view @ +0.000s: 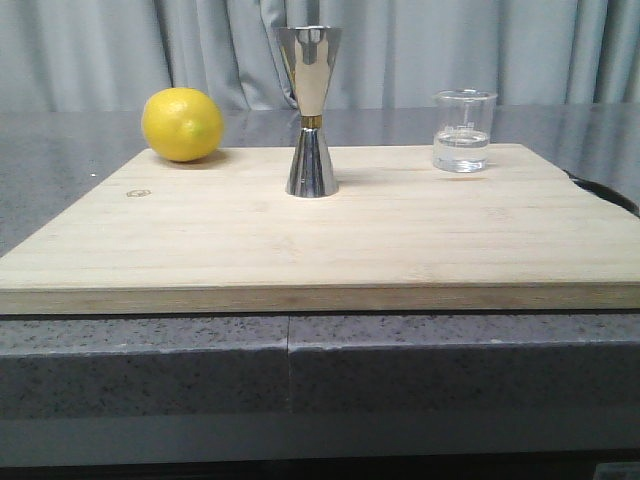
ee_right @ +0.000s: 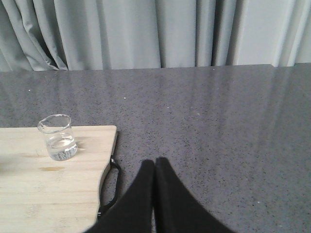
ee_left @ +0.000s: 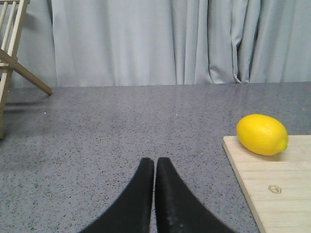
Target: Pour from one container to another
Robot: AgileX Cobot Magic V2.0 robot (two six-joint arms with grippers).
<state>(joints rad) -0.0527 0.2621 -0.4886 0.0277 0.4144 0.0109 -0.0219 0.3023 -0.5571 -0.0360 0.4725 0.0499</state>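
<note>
The small clear glass beaker (view: 462,131) with white marks stands upright at the back right of the wooden board (view: 320,240), holding a little clear liquid; the right wrist view also shows the beaker (ee_right: 58,137). The shiny steel jigger (view: 310,110) with a gold waist band stands upright at the board's back centre. Neither arm shows in the front view. My left gripper (ee_left: 155,161) is shut and empty over the grey counter, left of the board. My right gripper (ee_right: 155,162) is shut and empty over the counter, right of the board.
A yellow lemon (view: 182,124) rests at the board's back left corner; the lemon (ee_left: 262,134) also shows in the left wrist view. A black handle (ee_right: 111,187) hangs at the board's right edge. A wooden frame (ee_left: 10,53) stands far left. Grey curtains hang behind the counter.
</note>
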